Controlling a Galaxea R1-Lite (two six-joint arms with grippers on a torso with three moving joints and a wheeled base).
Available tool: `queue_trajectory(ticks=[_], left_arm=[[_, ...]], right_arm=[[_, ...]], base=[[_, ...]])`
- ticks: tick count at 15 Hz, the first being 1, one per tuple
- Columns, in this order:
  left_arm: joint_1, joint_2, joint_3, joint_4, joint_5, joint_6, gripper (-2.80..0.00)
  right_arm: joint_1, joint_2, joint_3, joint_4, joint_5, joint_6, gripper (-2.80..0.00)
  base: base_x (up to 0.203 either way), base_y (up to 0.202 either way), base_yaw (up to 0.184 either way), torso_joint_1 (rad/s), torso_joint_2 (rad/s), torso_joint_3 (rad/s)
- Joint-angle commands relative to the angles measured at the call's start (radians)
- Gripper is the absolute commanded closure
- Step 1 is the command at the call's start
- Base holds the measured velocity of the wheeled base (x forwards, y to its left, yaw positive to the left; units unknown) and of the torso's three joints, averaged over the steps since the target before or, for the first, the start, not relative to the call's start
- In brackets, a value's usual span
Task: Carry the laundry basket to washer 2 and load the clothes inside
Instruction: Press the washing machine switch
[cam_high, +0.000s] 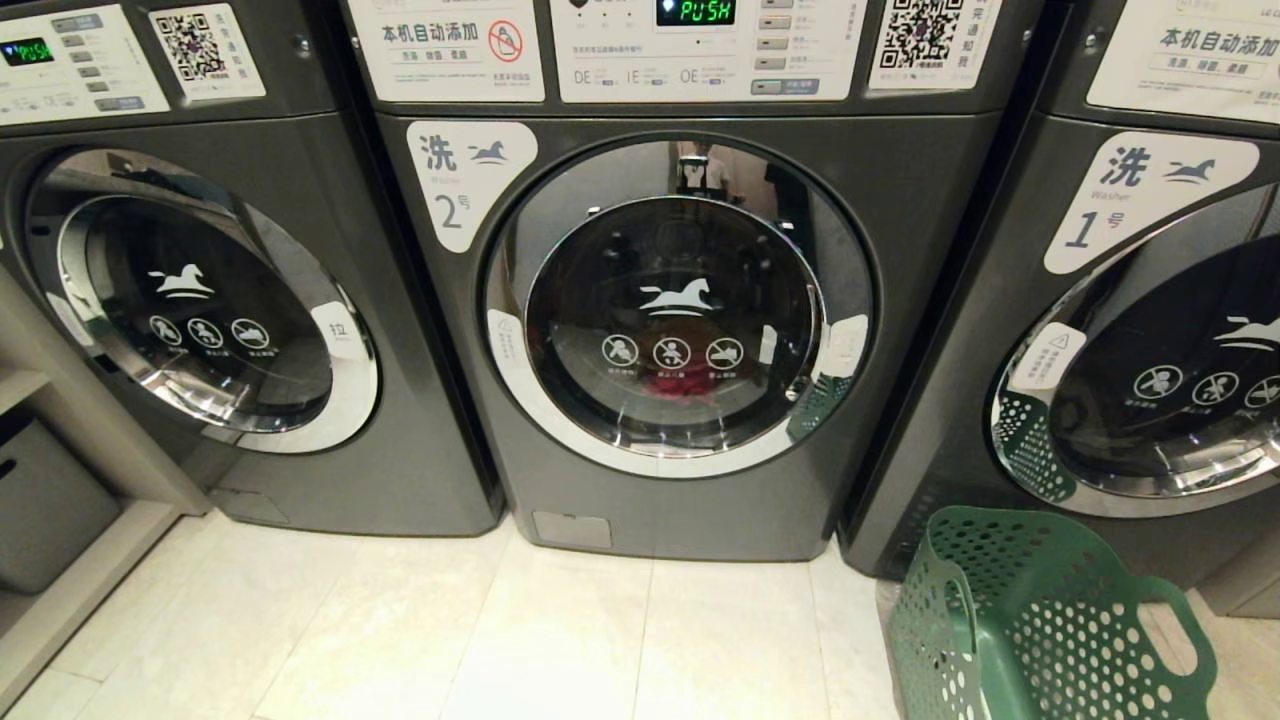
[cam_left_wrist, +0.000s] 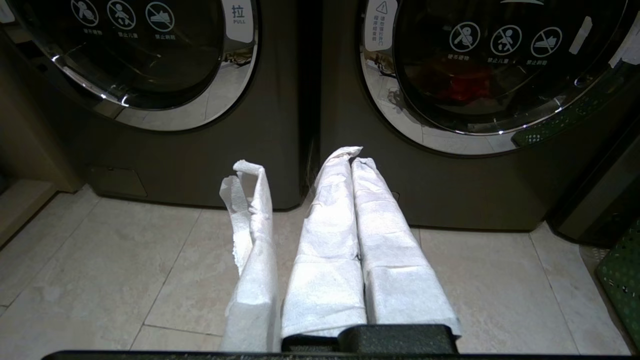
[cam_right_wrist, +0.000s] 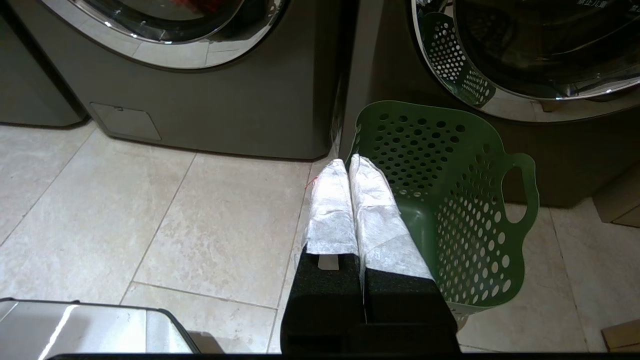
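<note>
Nearest, low over the pale floor tiles (cam_left_wrist: 125, 260): left gripper (cam_left_wrist: 352, 162), white-wrapped fingers (cam_left_wrist: 327, 235) pressed flat together, nothing between them, a loose strip of white wrap (cam_left_wrist: 252, 235) hanging off beside. Likewise the right gripper (cam_right_wrist: 348, 167), jaws closed on nothing, poised just beside the near rim of the basket. Neither arm visible from the head camera, so probably both drawn back to rest.

A little farther, to the right: laundry basket (cam_high: 1030, 620), dark green, perforated, set down on the floor in front of the washer labelled 1 (cam_high: 1120, 330), touching or nearly touching its base. Nothing visible inside what shows of it, seemingly emptied. Parked off to the side, likely to leave the middle machine's door free to swing.

Farthest, dead centre: washer 2 (cam_high: 680, 300), round chrome-rimmed door closed. Behind the glass, low in the drum, a patch of red, the clothes (cam_high: 685, 382), so apparently loaded already. Any yellow garment too dim to make out. Green "PUSH" readout (cam_high: 695, 12) lit on the panel above. To the left, a third grey washer (cam_high: 200, 290), door also shut.

Judging by all this, task at or very near its end.
</note>
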Motion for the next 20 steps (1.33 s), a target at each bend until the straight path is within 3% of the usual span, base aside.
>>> queue_trajectory(ticks=[1, 12, 20], left_arm=[[0.0, 0.0, 0.04, -0.002, -0.001, 0.012, 0.0], [0.0, 0.0, 0.04, 0.0, -0.004, 0.016, 0.0], [0.0, 0.0, 0.04, 0.0, -0.004, 0.022, 0.0]], right_arm=[[0.001, 0.001, 0.0, 0.001, 0.001, -0.001, 0.0], [-0.001, 0.001, 0.0, 0.001, 0.001, -0.017, 0.0], [0.0, 0.001, 0.003, -0.001, 0.005, -0.056, 0.0]], base=[[0.0, 0.0, 0.0, 0.0, 0.0, 0.0], [0.153, 0.0, 0.001, 0.003, 0.0, 0.002], [0.0, 0.0, 0.0, 0.006, -0.04, -0.062]])
